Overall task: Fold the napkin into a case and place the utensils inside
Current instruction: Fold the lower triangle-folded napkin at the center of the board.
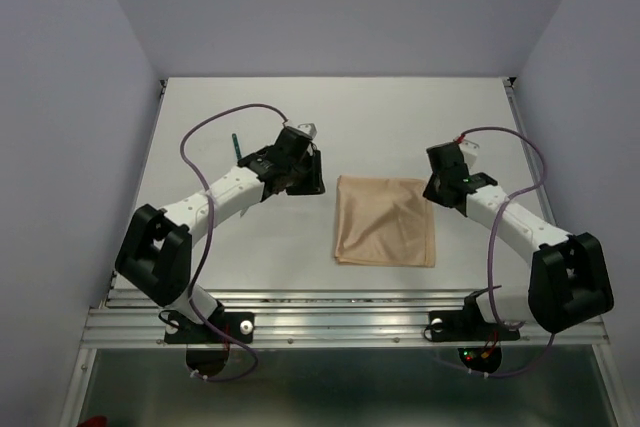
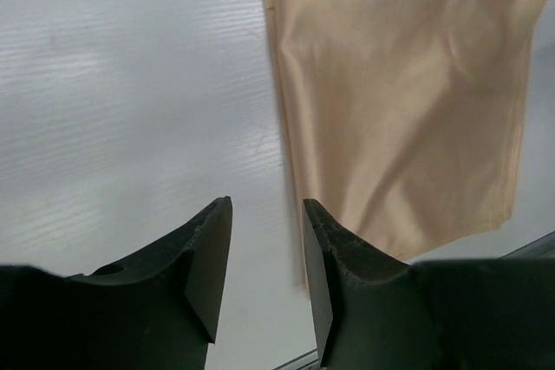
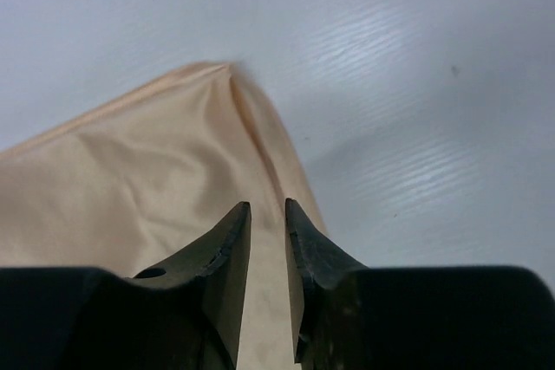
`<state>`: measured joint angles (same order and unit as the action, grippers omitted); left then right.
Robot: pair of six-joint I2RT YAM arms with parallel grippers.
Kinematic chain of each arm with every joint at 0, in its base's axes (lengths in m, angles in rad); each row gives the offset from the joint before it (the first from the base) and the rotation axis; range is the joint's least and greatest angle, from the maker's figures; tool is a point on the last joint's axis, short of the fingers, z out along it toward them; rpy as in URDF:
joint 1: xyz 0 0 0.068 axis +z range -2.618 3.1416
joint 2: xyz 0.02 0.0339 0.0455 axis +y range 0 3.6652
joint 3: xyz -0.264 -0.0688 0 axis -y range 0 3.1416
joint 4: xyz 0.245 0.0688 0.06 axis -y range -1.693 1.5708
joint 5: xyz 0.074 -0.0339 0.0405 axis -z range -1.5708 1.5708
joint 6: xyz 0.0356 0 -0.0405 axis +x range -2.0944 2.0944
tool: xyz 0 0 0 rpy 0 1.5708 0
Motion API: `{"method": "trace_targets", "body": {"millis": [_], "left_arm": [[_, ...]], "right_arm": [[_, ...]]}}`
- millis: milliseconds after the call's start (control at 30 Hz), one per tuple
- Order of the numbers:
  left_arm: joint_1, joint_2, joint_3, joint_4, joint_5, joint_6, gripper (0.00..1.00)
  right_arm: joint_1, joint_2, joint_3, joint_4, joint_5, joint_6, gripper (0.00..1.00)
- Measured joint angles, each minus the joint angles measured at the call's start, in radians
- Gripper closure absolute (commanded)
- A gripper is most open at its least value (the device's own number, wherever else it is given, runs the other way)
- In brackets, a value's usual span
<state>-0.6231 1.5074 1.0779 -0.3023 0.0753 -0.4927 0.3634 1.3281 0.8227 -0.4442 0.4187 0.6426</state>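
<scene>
Black fingers of our right gripper fill the bottom of the right wrist view. They are parted only by a narrow slit, with nothing pinched between them. Straight below and ahead of them lies the peach-tan, slightly shiny satin napkin. Its nearest edge runs from a corner in the upper middle of that frame down under the right-hand finger, so this gripper hangs right over the cloth's border. Whether the tips touch the fabric we cannot tell.

From above, the napkin lies flat in the middle of the white table, already doubled into a near-square that is a little longer from far to near than from side to side. The right gripper sits at its upper right corner. Our left gripper stands beside the upper left corner with a strip of bare table between. Its wrist view shows the fingers spread wider, empty, and the cloth off to the upper right of them, with layered edges along its left side.

We judge that the next fold toward a narrow case turns on those two side edges. The right arm is the nearer and is already lined up on its border, while the left would have to cross the gap first.

Of the utensils we see only one slim dark green handle in the upper left, beyond the left arm and well apart from the napkin.
</scene>
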Motion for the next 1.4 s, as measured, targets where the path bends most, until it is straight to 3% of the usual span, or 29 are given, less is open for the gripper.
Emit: {"method": "trace_targets", "body": {"millis": [33,133,267,300,700,933,1400], "left_arm": [[-0.011,0.020,0.022,-0.002,0.008,0.002,0.61],[-0.064,0.138,0.140,0.016,0.050,0.008,0.69],[-0.123,0.304,0.307,0.036,0.119,0.004,0.98],[-0.135,0.344,0.351,0.044,0.134,-0.002,1.00],[-0.160,0.692,0.661,0.149,0.311,-0.094,1.00],[-0.160,0.835,0.749,0.135,0.330,-0.117,1.00],[-0.160,0.860,0.761,0.126,0.338,-0.118,1.00]], "right_arm": [[-0.045,0.002,0.000,0.015,-0.037,-0.016,0.66],[-0.149,0.036,0.007,0.042,-0.120,-0.050,0.65],[-0.196,0.138,0.031,0.080,-0.204,-0.093,0.58],[-0.200,0.148,0.033,0.084,-0.215,-0.101,0.57],[-0.220,0.264,0.091,0.141,-0.313,-0.200,0.45],[-0.227,0.325,0.110,0.182,-0.362,-0.236,0.45],[-0.239,0.361,0.125,0.225,-0.400,-0.246,0.49]]}}
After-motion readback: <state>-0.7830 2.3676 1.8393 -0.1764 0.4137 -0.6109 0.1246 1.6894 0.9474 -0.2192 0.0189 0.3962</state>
